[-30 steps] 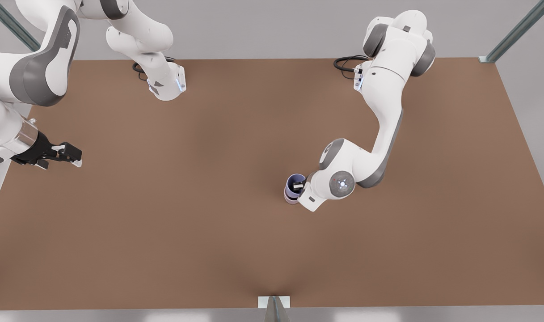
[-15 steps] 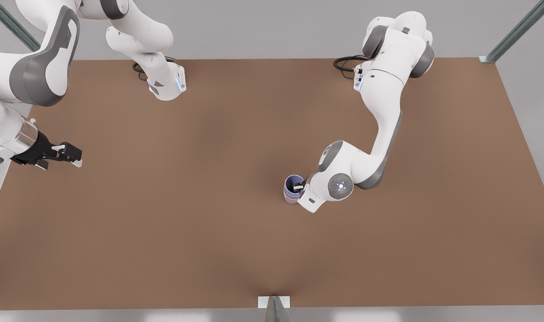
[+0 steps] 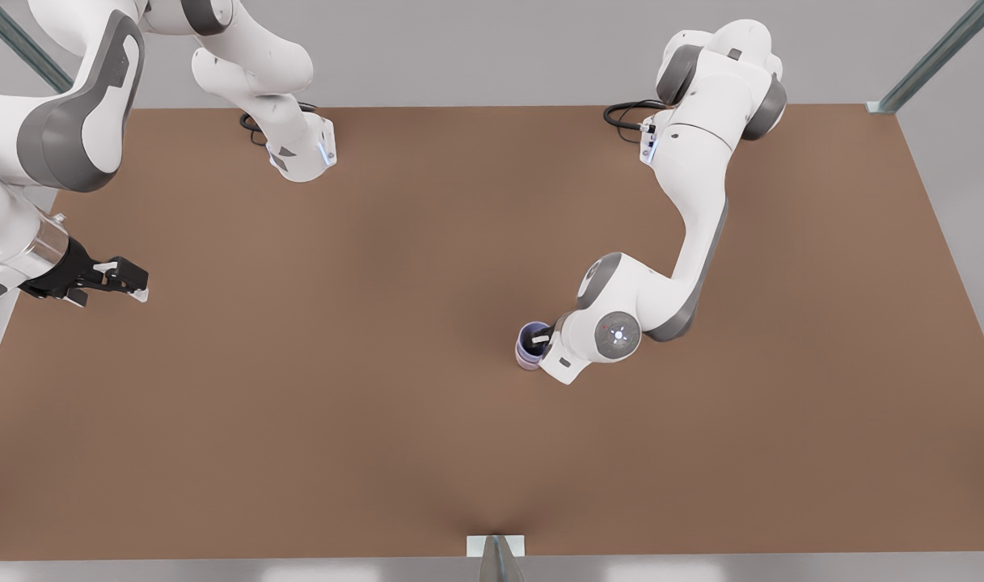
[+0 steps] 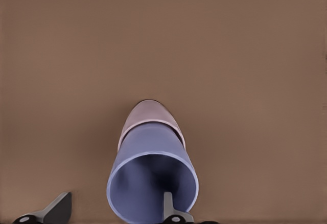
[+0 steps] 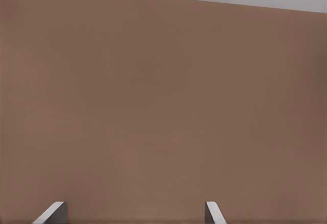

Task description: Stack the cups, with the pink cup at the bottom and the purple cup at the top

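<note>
The purple cup [image 3: 530, 334] sits upright, nested in the pink cup [image 3: 527, 363], right of the table's middle in the front view. The left wrist view shows the purple cup [image 4: 153, 141] with the pink cup [image 4: 150, 114] beneath it. My left gripper [image 3: 542, 338] hangs over the stack and is open. One finger [image 4: 167, 206] is inside the purple cup, and the other finger [image 4: 57, 209] stands apart from its outer wall. My right gripper [image 3: 140, 284] waits open over the table's edge at the front view's left, holding nothing.
The brown table [image 3: 378, 404] spreads wide around the stack. Both arm bases [image 3: 301, 153] stand at the far edge. A metal bracket [image 3: 496, 550] sits at the near edge. The right wrist view looks over bare table [image 5: 163, 106].
The left gripper came down a little and the purple cup sank deeper into the pink cup. The right arm stayed where it was.
</note>
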`<move>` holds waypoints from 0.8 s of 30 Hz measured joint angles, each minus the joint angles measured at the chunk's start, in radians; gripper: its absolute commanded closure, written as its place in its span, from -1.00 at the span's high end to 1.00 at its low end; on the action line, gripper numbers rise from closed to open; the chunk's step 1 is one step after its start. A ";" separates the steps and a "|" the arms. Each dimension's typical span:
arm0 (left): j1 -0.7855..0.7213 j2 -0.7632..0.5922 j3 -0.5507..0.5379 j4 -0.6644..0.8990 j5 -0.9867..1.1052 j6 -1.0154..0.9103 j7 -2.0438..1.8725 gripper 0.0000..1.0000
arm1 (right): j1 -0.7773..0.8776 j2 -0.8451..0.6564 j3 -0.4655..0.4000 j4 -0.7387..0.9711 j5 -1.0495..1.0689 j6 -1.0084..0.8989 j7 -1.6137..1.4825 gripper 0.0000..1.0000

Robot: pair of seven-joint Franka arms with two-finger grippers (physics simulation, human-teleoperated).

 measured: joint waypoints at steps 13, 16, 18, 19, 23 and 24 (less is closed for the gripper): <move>0.240 -0.378 0.160 -0.003 0.164 -0.198 0.231 1.00 | 0.000 0.000 0.000 0.000 0.000 0.000 -0.001 1.00; 0.387 -0.453 -0.015 -0.047 0.216 -0.219 0.302 1.00 | 0.001 0.000 0.000 0.000 0.000 0.000 -0.001 1.00; 0.417 -0.474 -0.058 -0.065 0.237 -0.227 0.347 1.00 | 0.001 0.000 0.000 0.000 0.000 0.000 -0.002 1.00; 0.422 -0.482 -0.066 -0.077 0.245 -0.229 0.369 1.00 | 0.001 0.000 0.000 0.000 0.000 0.000 -0.002 1.00; 0.426 -0.476 -0.073 -0.091 0.278 -0.232 0.444 1.00 | 0.000 0.000 0.000 0.000 0.000 0.000 -0.002 1.00; 0.426 -0.473 -0.073 -0.100 0.282 -0.230 0.461 1.00 | 0.000 0.000 0.000 0.000 0.000 0.000 -0.002 1.00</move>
